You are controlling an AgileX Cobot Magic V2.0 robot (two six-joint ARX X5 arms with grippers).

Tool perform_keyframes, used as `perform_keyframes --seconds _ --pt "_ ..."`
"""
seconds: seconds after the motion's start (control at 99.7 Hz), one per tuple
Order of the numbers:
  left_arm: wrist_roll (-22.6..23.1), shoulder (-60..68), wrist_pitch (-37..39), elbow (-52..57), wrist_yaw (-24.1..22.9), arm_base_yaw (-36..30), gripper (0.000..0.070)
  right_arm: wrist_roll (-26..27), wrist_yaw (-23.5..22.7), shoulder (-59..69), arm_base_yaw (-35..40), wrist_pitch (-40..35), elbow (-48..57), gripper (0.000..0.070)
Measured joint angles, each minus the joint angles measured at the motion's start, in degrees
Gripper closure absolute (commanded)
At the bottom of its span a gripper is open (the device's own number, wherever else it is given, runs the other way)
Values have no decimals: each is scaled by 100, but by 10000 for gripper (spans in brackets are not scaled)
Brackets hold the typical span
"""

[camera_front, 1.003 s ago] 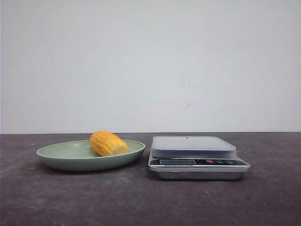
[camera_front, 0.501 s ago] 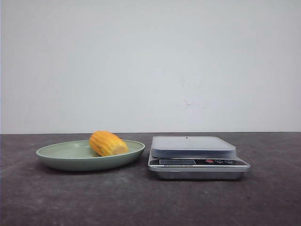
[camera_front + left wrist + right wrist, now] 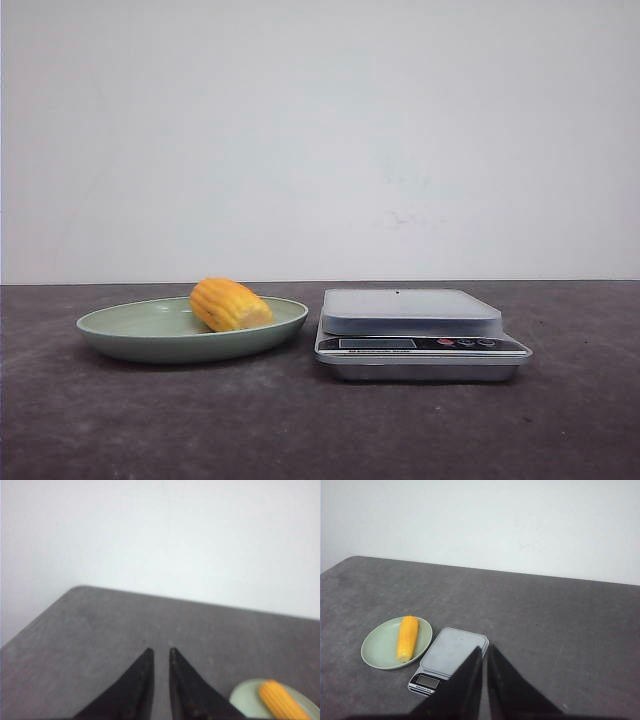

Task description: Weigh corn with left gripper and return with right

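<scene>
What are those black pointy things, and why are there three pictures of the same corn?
The pictures come from three cameras on a robot with two arms. One camera looks forward across the dark table. There you see the corn lying on a green plate, and beside it a kitchen scale with nothing on top. The other two cameras sit on the robot's wrists, so they peek past its own fingers. The black points are those fingers: the left gripper in one picture, the right gripper in the other. Each pair is nearly pressed together, with only a thin gap, and neither holds anything. Both hang above the table, away from the corn. So nothing has been picked up yet.
</scene>
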Motion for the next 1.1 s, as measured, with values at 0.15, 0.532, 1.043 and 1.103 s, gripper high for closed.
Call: perform_keyframes --seconds 0.15,0.532,1.043,1.103 --pt "0 -575 1888 -1921 0 157 684 0 0 0 0 0 0 689" --pt "-4 -1167 3770 -4564 170 164 684 2 0 0 0 0 0 689" --pt "-68 -1174 3042 -4653 170 164 684 0 0 0 0 0 0 689" --pt "-66 -1174 3042 -4653 170 164 684 2 0 0 -2 0 0 690"
